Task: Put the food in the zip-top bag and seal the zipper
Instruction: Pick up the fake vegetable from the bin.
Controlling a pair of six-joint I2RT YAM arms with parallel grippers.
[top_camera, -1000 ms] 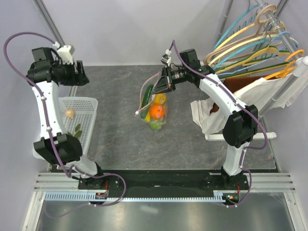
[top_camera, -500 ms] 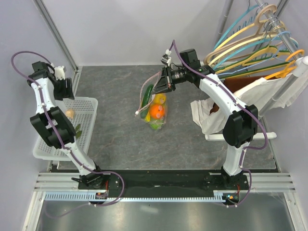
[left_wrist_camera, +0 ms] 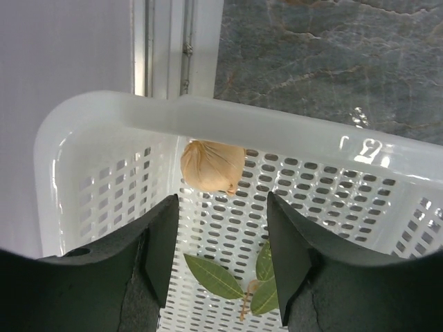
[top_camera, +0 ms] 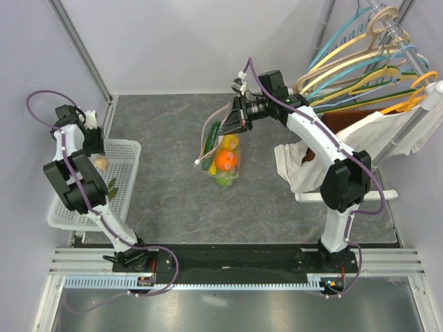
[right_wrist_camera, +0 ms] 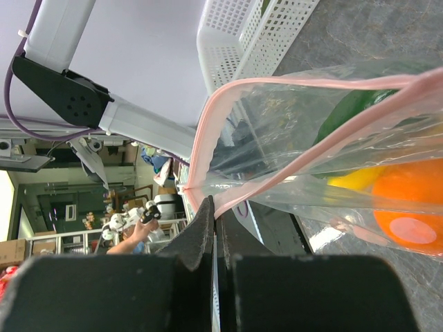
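My right gripper point(top_camera: 237, 117) is shut on the pink zipper point(right_wrist_camera: 291, 169) and holds the clear zip-top bag point(top_camera: 220, 146) up above the grey table, mouth open. Inside the bag lie an orange fruit point(top_camera: 225, 161), a yellow piece point(top_camera: 230, 142), a long dark green piece point(top_camera: 210, 137) and a green piece point(top_camera: 222, 181). My left gripper point(top_camera: 93, 135) is open and empty over the far end of the white mesh basket point(top_camera: 126, 149). A tan round piece point(left_wrist_camera: 212, 166) lies in the basket just beyond my fingertips point(left_wrist_camera: 160, 249); it also shows in the top view point(top_camera: 100, 163).
Green leaves point(left_wrist_camera: 214, 275) lie on the basket floor. Coloured hangers point(top_camera: 367, 69) and white cloth point(top_camera: 297, 166) crowd the right side by the right arm. Metal frame posts point(top_camera: 83, 48) stand at the back left.
My left arm has swung left and down, from high at the back left to over the basket's far end. The right gripper and bag have not moved.
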